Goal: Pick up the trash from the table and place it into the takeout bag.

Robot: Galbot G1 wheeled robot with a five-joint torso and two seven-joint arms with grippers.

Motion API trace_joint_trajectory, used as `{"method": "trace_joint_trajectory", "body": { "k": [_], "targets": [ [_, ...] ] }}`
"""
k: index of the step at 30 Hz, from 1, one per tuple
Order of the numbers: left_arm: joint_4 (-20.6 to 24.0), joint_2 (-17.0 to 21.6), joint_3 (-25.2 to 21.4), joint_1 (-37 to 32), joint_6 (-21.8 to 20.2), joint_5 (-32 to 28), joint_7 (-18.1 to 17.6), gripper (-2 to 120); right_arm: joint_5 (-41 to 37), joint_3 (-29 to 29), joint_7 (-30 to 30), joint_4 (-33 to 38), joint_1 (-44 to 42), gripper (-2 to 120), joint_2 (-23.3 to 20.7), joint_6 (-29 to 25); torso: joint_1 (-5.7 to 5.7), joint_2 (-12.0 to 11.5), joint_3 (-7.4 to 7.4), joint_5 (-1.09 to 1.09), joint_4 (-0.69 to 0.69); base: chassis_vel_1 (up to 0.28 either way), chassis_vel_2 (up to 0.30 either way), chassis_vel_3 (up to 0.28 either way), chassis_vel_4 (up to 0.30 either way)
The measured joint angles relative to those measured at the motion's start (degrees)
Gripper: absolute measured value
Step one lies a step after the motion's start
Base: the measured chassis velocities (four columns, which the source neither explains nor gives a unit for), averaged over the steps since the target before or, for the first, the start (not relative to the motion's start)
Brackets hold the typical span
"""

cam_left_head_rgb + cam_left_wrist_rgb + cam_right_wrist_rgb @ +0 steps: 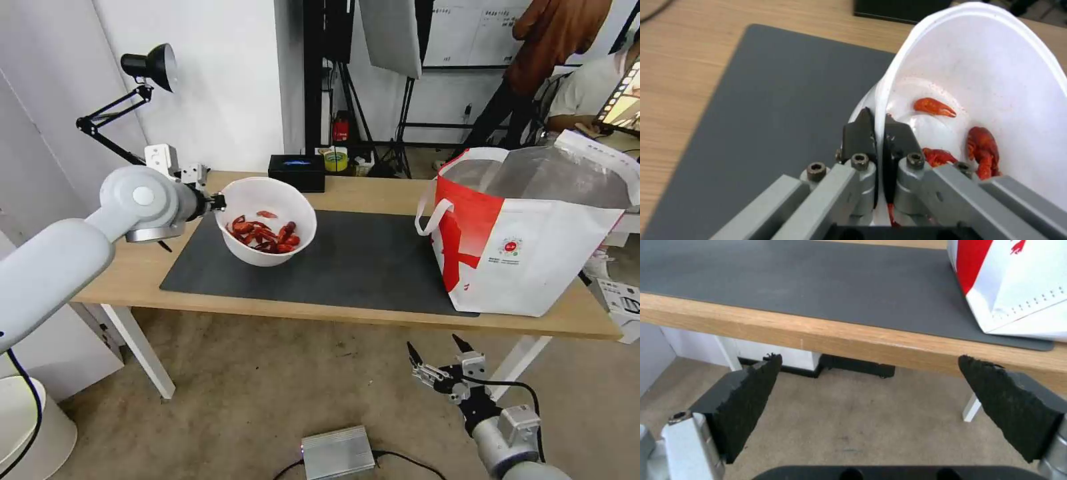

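The left gripper has its two fingers pinched on the thin rim of the white bowl, one finger outside the wall and one inside. The bowl tips toward the gripper, with its open mouth facing up and away from it. It looks lifted just off the dark mat, though I cannot be sure its base is clear.

The hold is a narrow bite on flexible plastic. The risk, as I judge it, is that the rim bends or slips between the fingers once the bowl swings. The crayfish shells lie loose in the bottom, close beyond the inner finger. A sharper tilt or a jerk could spill them onto the mat.

Farther off, well to the gripper's right along the table, stands the takeout bag, mouth open. Its loop handle hangs on the near side, and the bowl could catch it or the bag's edge on the way in.

The right gripper waits below the table's front edge, fingers spread apart, holding nothing.
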State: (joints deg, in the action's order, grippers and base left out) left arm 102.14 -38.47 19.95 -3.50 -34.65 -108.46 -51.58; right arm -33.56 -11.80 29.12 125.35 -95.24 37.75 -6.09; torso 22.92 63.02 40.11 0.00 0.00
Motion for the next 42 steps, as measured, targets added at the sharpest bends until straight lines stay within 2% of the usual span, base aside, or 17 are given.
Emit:
{"method": "trace_joint_trajectory", "body": {
  "k": [11, 22, 33, 42],
  "targets": [
    [0.9, -3.11, 3.06, 4.63, -0.48, -3.13, -0.87, 0, 0.0, 0.0, 0.0, 0.0, 0.0, 100, 0.0, 0.0, 0.0, 0.0, 0.0, 0.01, 0.0, 0.0, 0.0, 0.0, 0.0],
    [1.83, -8.0, 6.22, 7.88, -0.54, -5.19, -0.9, 0, 0.0, 0.0, 0.0, 0.0, 0.0, 100, 0.0, 0.0, 0.0, 0.0, 0.0, 0.0, 0.0, 0.0, 0.0, 0.0, 0.0],
    [-0.21, -12.95, 9.86, 12.12, -0.3, -5.91, -1.05, 0, 0.0, 0.0, 0.0, 0.0, 0.0, 100, 0.0, 0.0, 0.0, 0.0, 0.0, 0.0, 0.0, 0.0, 0.0, 0.0, 0.0],
    [-1.02, -14.52, 11.74, 14.52, -0.29, -7.02, -1.01, 0, 0.0, 0.0, 0.0, 0.0, 0.0, 100, 0.0, 0.0, 0.0, 0.0, 0.0, 0.0, 0.01, 0.0, 0.0, 0.0, 0.0]
  ]
}}
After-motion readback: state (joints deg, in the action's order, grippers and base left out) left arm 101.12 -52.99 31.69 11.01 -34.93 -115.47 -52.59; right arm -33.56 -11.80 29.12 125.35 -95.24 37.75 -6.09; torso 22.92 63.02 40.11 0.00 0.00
